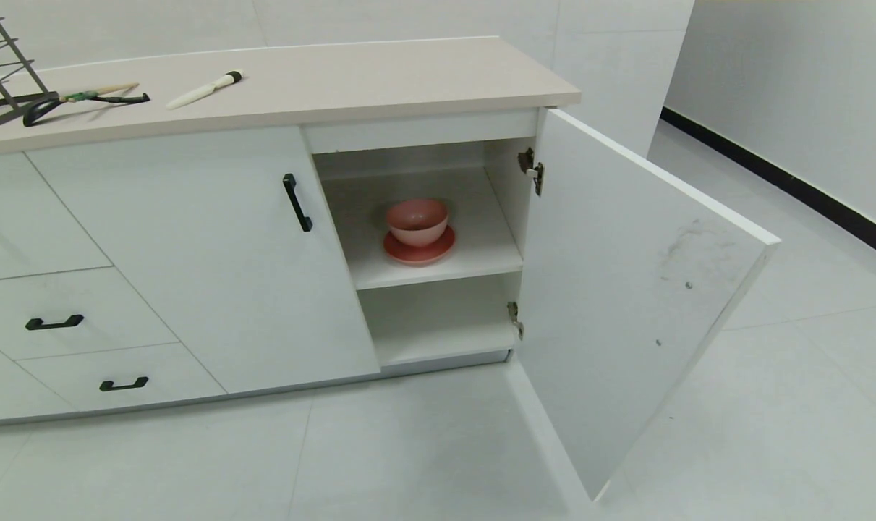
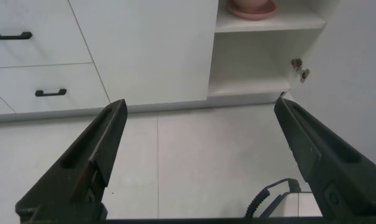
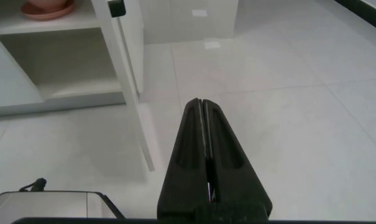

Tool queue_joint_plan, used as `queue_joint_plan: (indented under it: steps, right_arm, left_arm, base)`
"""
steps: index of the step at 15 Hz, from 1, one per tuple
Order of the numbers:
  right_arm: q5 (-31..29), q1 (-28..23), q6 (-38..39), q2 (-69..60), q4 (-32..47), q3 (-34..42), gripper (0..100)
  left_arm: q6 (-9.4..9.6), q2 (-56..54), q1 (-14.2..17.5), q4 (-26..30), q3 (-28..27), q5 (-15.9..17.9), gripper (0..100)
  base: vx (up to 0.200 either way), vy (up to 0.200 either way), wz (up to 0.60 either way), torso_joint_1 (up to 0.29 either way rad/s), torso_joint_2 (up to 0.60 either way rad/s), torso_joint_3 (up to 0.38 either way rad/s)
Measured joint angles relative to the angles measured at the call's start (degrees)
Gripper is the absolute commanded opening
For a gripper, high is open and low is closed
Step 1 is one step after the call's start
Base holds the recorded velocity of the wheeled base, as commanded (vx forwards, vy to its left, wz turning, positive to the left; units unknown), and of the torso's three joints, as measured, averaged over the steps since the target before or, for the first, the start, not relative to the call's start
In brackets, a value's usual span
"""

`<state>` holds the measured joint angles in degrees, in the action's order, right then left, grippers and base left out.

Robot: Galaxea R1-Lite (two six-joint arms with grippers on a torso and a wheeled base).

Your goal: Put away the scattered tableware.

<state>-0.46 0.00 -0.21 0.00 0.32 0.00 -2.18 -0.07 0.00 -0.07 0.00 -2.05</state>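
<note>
Cabinet (image 1: pixel 492 239) door (image 1: pixel 626 289) stands open, and the bowl (image 1: pixel 417 221) sits on the plate (image 1: pixel 418 252) on the upper shelf. Stowing looks mostly done, with the door and perhaps the utensils (image 1: pixel 205 89) on the counter (image 1: pixel 372 79) left. The left gripper (image 2: pixel 199 104) is spread wide and empty and the right gripper (image 3: pixel 203 102) is pressed closed on nothing, both over the floor, well apart from the bowl.

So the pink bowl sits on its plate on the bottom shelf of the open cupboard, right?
Not the bottom: the pink bowl sits on its plate on the upper shelf of the open cupboard, as the head view shows.
</note>
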Motion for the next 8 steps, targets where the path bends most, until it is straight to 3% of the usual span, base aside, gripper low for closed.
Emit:
queue_joint_plan:
  steps: [3,5,8]
  right_arm:
    - [0.06,-0.05,0.59,0.0,-2.23,0.0,0]
    - [0.3,0.0,-0.2,0.02,-9.46,-0.02,0]
    - [2.91,0.0,-1.07,2.0,-9.4,-2.56,0]
  left_arm:
    - [-0.55,0.0,0.0,-0.13,0.0,-0.05,100]
    - [-0.6,0.0,0.0,-0.09,0.0,-0.05,100]
    - [-0.55,0.0,-0.05,-0.06,0.0,-0.05,100]
  base:
    - [0.0,0.0,0.0,0.0,0.0,0.0]
    - [0.0,0.0,0.0,0.0,0.0,0.0]
    - [0.0,0.0,0.0,0.0,0.0,0.0]
